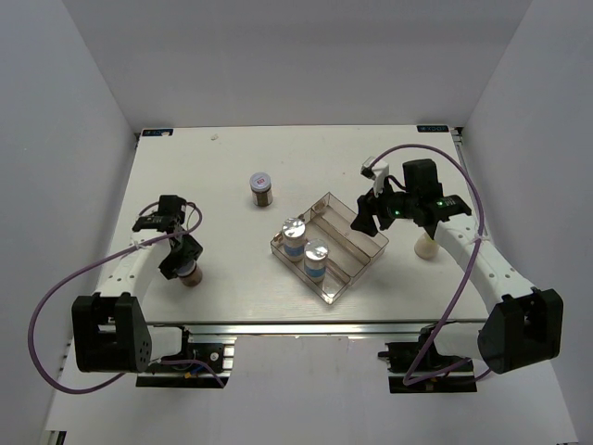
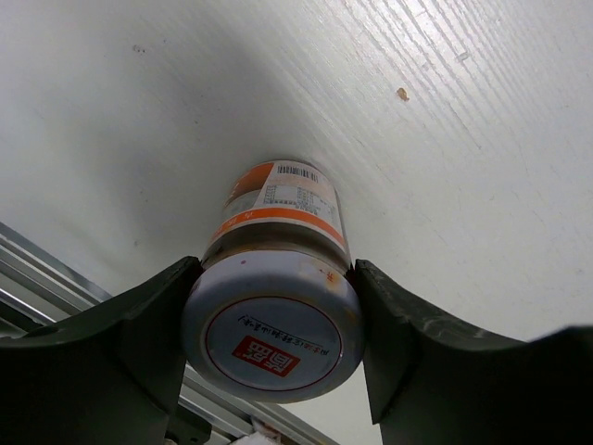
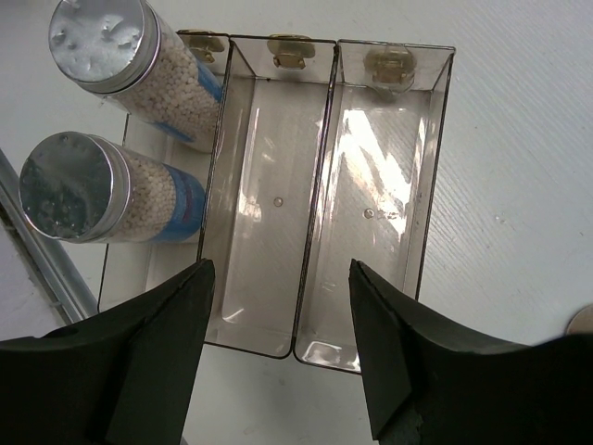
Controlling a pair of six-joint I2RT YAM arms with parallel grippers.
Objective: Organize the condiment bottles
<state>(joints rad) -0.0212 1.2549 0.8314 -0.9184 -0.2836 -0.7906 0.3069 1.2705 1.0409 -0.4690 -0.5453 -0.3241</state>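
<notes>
Okay, my left hand (image 2: 273, 289) pinches the brown jar (image 2: 281, 211) at its lid: rigid, slick, probably light, so lower looks safer. My right hand (image 3: 278, 278) hangs open over the tray (image 3: 320, 176).

Left gripper (image 1: 189, 266) clamps a brown jar (image 2: 274, 336), arm folded low; right gripper (image 1: 365, 220) hangs open, arm extended.

A white-painted desk (image 1: 232, 158) with faint wood grain is closed in by plain white walls (image 1: 296, 56) at the back and on both sides. Along its near edge runs a metal rail (image 1: 306, 331), where the light glares brightly.
</notes>
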